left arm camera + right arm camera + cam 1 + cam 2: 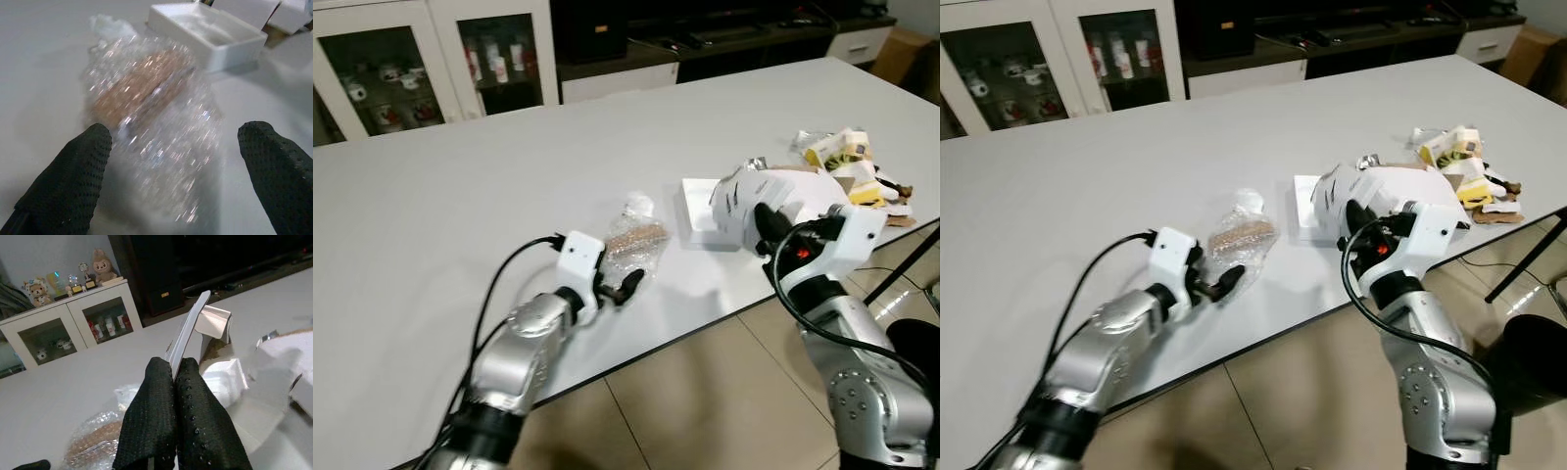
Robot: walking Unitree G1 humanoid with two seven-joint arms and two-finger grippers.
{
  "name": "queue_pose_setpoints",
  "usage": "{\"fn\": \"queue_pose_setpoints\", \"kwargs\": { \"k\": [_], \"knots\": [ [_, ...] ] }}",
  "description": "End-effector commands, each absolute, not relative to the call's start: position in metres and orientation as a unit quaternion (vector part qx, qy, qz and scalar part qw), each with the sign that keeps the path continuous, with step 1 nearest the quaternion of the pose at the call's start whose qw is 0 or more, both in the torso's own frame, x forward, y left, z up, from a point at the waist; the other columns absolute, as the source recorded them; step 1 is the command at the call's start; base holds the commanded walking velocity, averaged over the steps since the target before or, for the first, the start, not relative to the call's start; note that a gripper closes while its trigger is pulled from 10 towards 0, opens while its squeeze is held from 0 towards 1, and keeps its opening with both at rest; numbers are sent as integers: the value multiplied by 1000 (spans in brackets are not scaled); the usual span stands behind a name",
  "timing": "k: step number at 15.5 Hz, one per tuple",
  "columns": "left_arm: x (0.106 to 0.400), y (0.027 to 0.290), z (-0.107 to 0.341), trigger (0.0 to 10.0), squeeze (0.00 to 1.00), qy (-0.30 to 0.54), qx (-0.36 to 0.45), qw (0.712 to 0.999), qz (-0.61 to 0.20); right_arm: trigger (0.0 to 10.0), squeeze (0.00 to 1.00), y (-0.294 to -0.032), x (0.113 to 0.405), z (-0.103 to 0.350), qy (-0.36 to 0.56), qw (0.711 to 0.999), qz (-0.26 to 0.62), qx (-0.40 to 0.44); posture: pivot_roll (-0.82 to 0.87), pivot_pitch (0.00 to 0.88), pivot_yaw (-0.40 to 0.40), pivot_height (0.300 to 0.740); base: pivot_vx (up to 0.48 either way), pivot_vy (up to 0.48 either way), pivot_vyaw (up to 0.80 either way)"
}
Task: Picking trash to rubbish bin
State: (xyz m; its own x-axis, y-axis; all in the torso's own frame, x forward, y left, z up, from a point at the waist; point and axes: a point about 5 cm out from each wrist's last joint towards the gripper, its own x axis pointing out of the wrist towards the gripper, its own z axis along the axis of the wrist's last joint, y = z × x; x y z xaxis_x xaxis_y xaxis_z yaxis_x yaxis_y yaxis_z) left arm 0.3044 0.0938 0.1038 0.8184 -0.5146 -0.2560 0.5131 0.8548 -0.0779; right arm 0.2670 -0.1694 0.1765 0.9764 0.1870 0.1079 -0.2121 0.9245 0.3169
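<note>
The left arm reaches up from the near edge of the counter (460, 196), and its pincer (619, 287) stands released, fingers spread on either side of the near end of a clear plastic bag (634, 238). In the left wrist view the two black fingertips (73, 171) flank the crinkled bag (156, 127), which holds something brown inside; whether they touch it I cannot tell. The bag lies flat on the white counter near the front edge, just left of a shallow white tray (700, 220).

The right pincer (766, 227) is clenched on a sheet of white packaging (749, 191). In the right wrist view its fingers (161, 426) are pressed together with the thin edge of the sheet (188, 333) pinched between them and standing up from the grip. This crumpled packaging sits over the right side of the tray, at the counter's front edge.

Further right, at the corner of the counter, lies a pile of trash (857, 171): yellow-and-white cartons and brown scraps.

Beyond the counter stands a white cabinet (431, 49) with glass doors and small items on its shelves.
</note>
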Motion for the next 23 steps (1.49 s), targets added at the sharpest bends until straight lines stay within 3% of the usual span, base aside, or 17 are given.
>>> {"fn": "queue_pose_setpoints", "kwargs": {
  "k": [1, 3, 7, 9, 12, 13, 14, 15, 16, 17, 23],
  "knots": [
    [311, 92, 108, 10000, 1000, 129, -20, 955, -267, 0, 0, -169, 265, 183, -45, 983, 108, 144, -121, 0, 5, 740, 0, 0, 0],
    [315, 85, 109, 10000, 1000, 129, -20, 953, -273, 0, 0, -172, 263, 181, -39, 986, 103, 128, -133, 0, 18, 740, 0, 0, 0],
    [319, 80, 95, 10000, 1000, 129, 78, 951, -268, 0, 0, -173, 260, 181, -39, 987, 101, 117, -157, 0, 31, 740, 0, 0, 0],
    [325, 78, 80, 10000, 1000, 150, 69, 963, -214, 0, 0, -172, 258, 182, -39, 988, 101, 112, -180, 0, 33, 740, 0, 0, 0],
    [328, 74, 70, 10000, 1000, 159, 90, 963, -198, 0, 0, -170, 258, 182, -35, 988, 106, 103, -192, 0, 31, 740, 0, 0, 0],
    [328, 74, 67, 10000, 820, 166, 101, 960, -199, 0, 0, -170, 258, 182, -35, 988, 107, 103, -192, 0, 31, 740, 0, 0, 0],
    [328, 76, 63, 10000, 235, 173, 113, 958, -197, 0, 0, -170, 258, 182, -35, 988, 108, 102, -192, 0, 31, 740, 0, 0, 0],
    [328, 77, 62, 10000, 8, 174, 119, 957, -198, 0, 0, -170, 258, 182, -35, 988, 109, 101, -192, 0, 30, 740, 0, 0, 0],
    [328, 79, 59, 10000, 0, 174, 125, 957, -196, 0, 0, -170, 258, 182, -35, 988, 109, 101, -190, 0, 30, 740, 0, 0, 0],
    [329, 83, 57, 0, 0, 176, 120, 958, -191, 0, 0, -169, 258, 182, -35, 988, 112, 99, -188, 0, 30, 740, 0, 0, 0],
    [329, 94, 55, 0, 0, 178, 108, 959, -193, 0, 0, -166, 261, 180, -30, 987, 122, 99, -167, 0, 13, 740, 0, 0, 0]
  ]
}}
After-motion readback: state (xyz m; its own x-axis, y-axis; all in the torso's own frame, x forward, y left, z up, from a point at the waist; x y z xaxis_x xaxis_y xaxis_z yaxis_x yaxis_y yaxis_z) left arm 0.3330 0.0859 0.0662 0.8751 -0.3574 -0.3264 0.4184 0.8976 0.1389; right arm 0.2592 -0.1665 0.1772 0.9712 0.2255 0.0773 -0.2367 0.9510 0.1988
